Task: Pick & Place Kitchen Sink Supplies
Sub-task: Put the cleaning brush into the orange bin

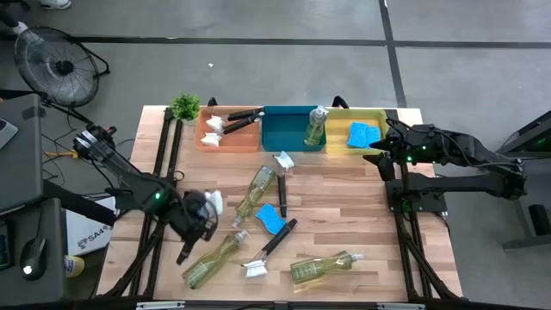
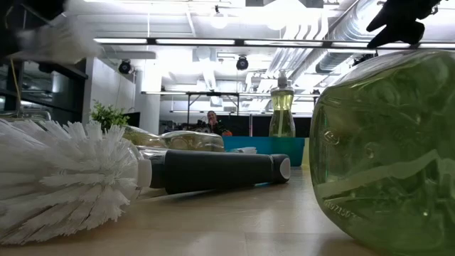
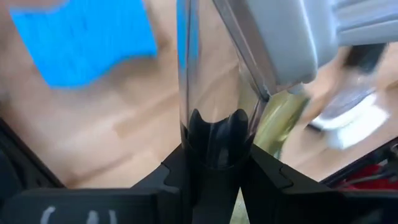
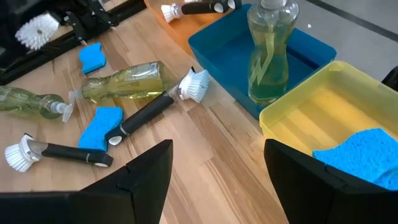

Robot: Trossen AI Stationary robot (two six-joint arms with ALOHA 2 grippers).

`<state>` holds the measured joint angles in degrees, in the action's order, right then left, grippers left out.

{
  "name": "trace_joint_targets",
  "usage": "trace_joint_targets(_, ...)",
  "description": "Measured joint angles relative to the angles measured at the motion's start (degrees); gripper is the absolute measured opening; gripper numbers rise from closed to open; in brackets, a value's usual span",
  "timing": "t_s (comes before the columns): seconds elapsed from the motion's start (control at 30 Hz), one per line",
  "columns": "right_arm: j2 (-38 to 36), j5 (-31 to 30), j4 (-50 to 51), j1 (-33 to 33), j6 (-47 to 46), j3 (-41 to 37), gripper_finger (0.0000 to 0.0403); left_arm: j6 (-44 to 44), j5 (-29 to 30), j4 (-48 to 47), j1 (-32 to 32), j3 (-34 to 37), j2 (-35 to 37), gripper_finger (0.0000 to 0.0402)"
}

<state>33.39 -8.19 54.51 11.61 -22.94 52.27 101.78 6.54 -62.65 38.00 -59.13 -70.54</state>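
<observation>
**Near the bench's left edge: left gripper clamped on a brush**

Left gripper [image 1: 205, 217] sits above the bench [image 1: 344, 215] near its left edge, about halfway along. Fingers are closed down on the black handle of a held brush [image 3: 211, 93]. Its white head shows just beside the gripper.

Right gripper [image 4: 217, 180] hangs at the far right corner over the yellow bin [image 1: 357, 116], fingers spread wide, nothing between them.

Bins along the far edge:
- orange bin [image 1: 205, 138]: two brushes [image 1: 237, 120]
- blue bin [image 1: 288, 133]: upright bottle [image 1: 316, 127]
- yellow bin: two sponges [image 1: 363, 135]

Loose on the bench, mid to near edge:
- three lying bottles [image 1: 256, 189], [image 1: 215, 256], [image 1: 323, 267]
- two blue sponges [image 1: 270, 218]
- two loose brushes [image 1: 281, 185], [image 1: 274, 244]

Potted plant [image 1: 184, 106] is at the far left corner.
</observation>
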Motion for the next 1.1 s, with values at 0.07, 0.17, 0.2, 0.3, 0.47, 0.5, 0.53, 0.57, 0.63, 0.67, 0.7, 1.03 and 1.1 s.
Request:
trace_joint_targets(0.07,0.00,0.00,-0.83,-0.01,0.56,0.00,0.0248,-6.22,1.00,-2.51,-4.12,-2.50,0.00,0.0090)
trace_joint_targets(0.17,0.00,0.00,-1.93,-0.01,1.14,0.00,0.0248,-18.48,3.32,-4.54,-12.11,-5.33,0.00,0.0090)
trace_joint_targets(0.2,0.00,-0.02,-2.07,0.00,1.26,0.00,0.0248,-22.87,4.20,-4.94,-15.14,-6.11,0.00,0.0090)
trace_joint_targets(0.3,0.00,-0.76,-2.57,0.01,1.88,0.00,0.0248,-37.23,5.94,-5.20,-24.86,-7.73,0.00,0.0090)
trace_joint_targets(0.47,0.00,-4.81,-3.08,0.00,0.57,-0.01,0.0248,-61.16,6.69,-1.97,-42.26,-9.14,-0.01,0.0090)
trace_joint_targets(0.5,0.00,-5.52,-3.55,0.01,0.24,0.00,0.0248,-65.77,6.73,-0.35,-45.53,-9.17,-0.02,0.0090)
trace_joint_targets(0.53,0.00,-5.96,-4.03,0.01,0.01,-0.01,0.0248,-70.53,6.79,1.54,-48.47,-9.19,-0.02,0.0090)
trace_joint_targets(0.57,0.00,-6.34,-4.57,0.00,0.00,-0.02,0.0248,-75.72,6.81,3.53,-51.36,-9.21,-0.02,0.0090)
trace_joint_targets(0.63,0.00,-6.97,-5.88,-0.01,0.00,-0.02,0.0248,-85.79,6.78,7.85,-56.76,-9.21,-0.12,0.0090)
trace_joint_targets(0.67,0.00,-7.68,-6.51,-0.01,-0.03,-0.02,0.0248,-90.89,6.88,10.32,-59.19,-9.22,-0.43,0.0090)
trace_joint_targets(0.7,0.00,-8.64,-7.30,0.00,-0.17,-0.02,0.0248,-95.28,7.11,12.92,-61.47,-9.23,-0.81,0.0090)
trace_joint_targets(1.03,-0.02,-17.47,-12.22,0.01,-2.90,-0.02,0.0248,-115.61,-1.35,30.38,-80.16,-9.23,-8.75,0.0090)
trace_joint_targets(1.1,-0.02,-17.85,-12.75,0.00,-4.22,0.42,0.0248,-117.17,-4.25,30.41,-82.23,-9.23,-10.87,0.0090)
